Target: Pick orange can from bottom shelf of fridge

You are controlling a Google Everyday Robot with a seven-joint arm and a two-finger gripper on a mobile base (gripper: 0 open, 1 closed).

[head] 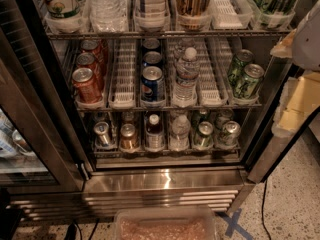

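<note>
Upright at lane front for easy reach — orange can [129,137] on bottom shelf [165,152], well down-left of gripper [309,34] — its state plain to see.

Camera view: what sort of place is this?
Likely a shop or break room: stainless display fridge, wire racks of cans and bottles, speckled floor. Gripper is at the right edge.

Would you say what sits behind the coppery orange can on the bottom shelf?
A dim can top behind the coppery orange can; farther back is hidden. Gripper at upper right.
</note>
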